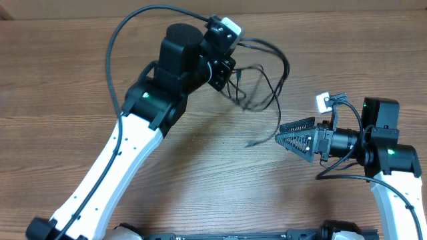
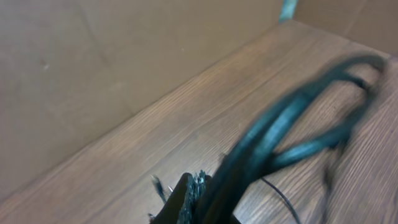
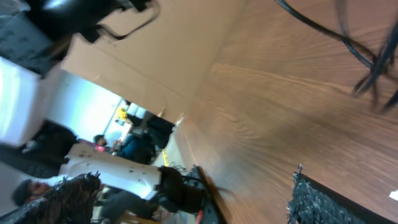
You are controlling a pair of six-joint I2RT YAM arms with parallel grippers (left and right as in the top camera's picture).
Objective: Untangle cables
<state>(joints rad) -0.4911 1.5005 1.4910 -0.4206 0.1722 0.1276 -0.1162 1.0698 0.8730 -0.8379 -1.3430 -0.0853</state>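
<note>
Left gripper [image 1: 233,81] clamps the cables [image 1: 285,69]; right gripper [image 1: 279,131] stands open.

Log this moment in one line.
left hand: shut on cables | right hand: open, holding nothing | cables: tangled bundle at left hand | untangling: not done

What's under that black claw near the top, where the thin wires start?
Thin black cables trail out from beneath the left gripper and hang above the table. From above, its body covers the pinch itself.
</note>
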